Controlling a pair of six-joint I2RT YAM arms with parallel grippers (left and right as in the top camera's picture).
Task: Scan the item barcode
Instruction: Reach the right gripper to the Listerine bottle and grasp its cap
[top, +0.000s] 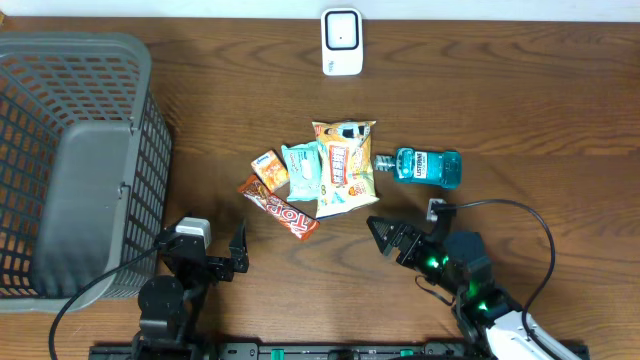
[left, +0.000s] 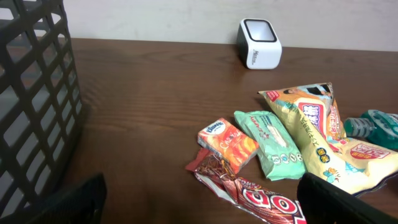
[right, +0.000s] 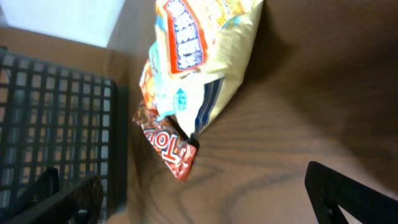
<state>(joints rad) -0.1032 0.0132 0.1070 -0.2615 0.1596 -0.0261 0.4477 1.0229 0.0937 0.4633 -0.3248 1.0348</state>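
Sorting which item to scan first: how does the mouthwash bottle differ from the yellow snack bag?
The mouthwash bottle is teal, rigid plastic; the yellow snack bag is a soft printed pouch. The bottle lies on its side at the cluster's right end; the bag lies flat beside it and covers more table. Both rest loose on the table, ungripped.

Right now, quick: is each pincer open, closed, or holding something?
Left pincer: open, holding nothing.
Right pincer: open, holding nothing.
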